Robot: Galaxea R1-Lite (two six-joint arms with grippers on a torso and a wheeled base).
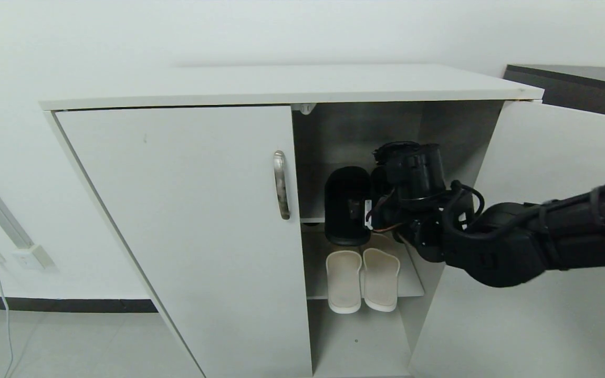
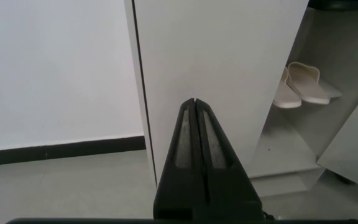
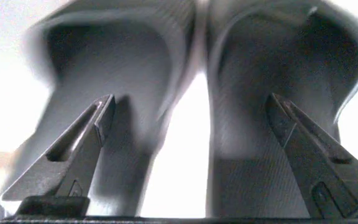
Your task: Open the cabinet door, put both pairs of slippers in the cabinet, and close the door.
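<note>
Black slippers (image 1: 347, 205) sit at the shelf (image 1: 310, 219) edge inside the cabinet (image 1: 281, 86). They look light, soft and squashy, best pinched across the pair's outer sides. Right gripper (image 3: 190, 99) fingers are spread around them; left gripper (image 2: 194, 106) fingers are pressed together. White slippers (image 1: 363, 278) lie lower down.

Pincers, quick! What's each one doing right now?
Left pincer: closed, empty.
Right pincer: open, spread wide at the black slippers; not holding them.
</note>
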